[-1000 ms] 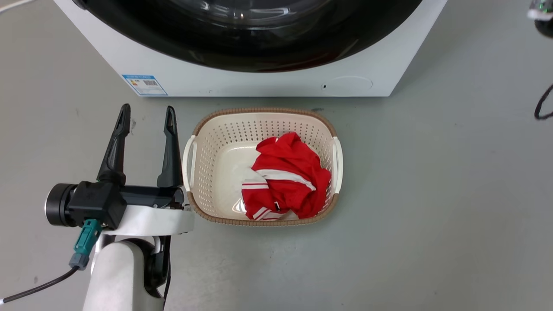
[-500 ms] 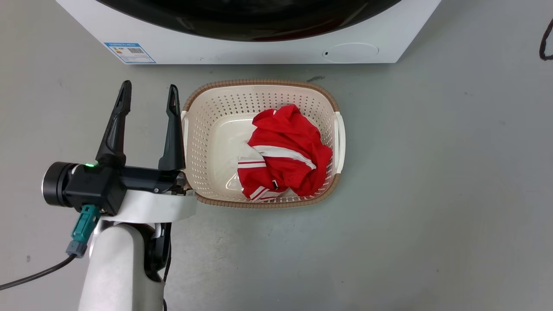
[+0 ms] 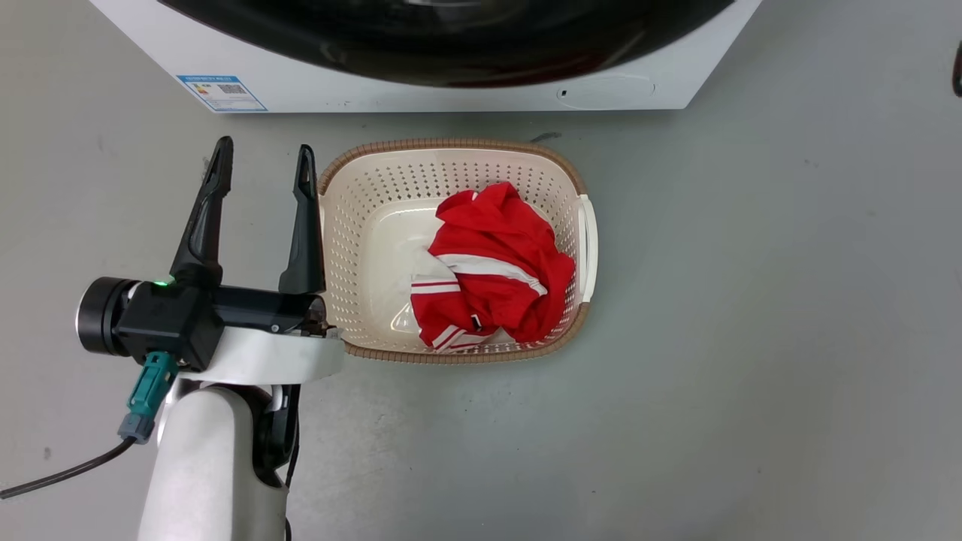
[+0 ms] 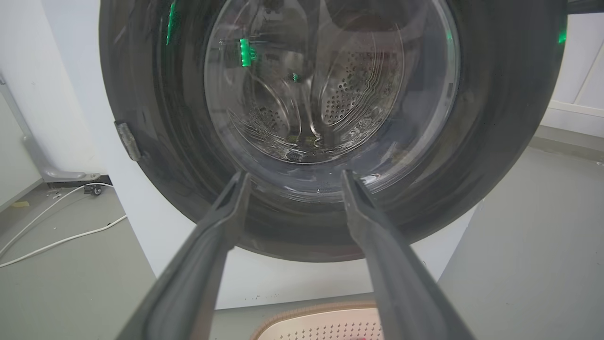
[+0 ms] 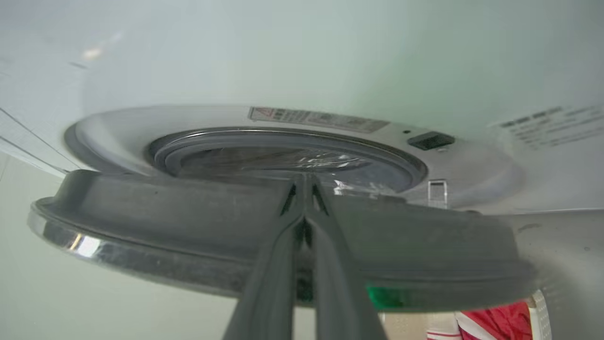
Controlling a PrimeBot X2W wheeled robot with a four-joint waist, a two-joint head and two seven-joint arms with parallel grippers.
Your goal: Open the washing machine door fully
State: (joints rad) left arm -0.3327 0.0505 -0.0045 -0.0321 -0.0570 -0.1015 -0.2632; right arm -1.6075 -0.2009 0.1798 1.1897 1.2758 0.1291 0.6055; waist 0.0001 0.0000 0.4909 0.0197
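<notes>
The washing machine (image 3: 316, 94) is a white box at the top of the head view, and the glossy black washing machine door (image 3: 451, 45) bulges over its front. My left gripper (image 3: 264, 148) hovers open over the floor left of the basket, holding nothing. In the left wrist view that gripper (image 4: 293, 175) faces the door (image 4: 495, 118) and its clear glass bowl. In the right wrist view the door (image 5: 165, 222) stands ajar, edge-on, with the grey rubber ring (image 5: 283, 139) behind it. My right gripper (image 5: 304, 182) is shut, its tips against the door's dark inner side.
A cream perforated basket (image 3: 353, 225) holding a red and white garment (image 3: 496, 263) sits on the floor just in front of the machine. A blue label (image 3: 222, 92) and a round white flap (image 3: 624, 86) mark the front panel. White cables (image 4: 61, 238) lie left of the machine.
The head camera tilted down, so the whole picture shifted. Since half a second ago the door's black edge has come out over part of the white flap. The left gripper stays open.
</notes>
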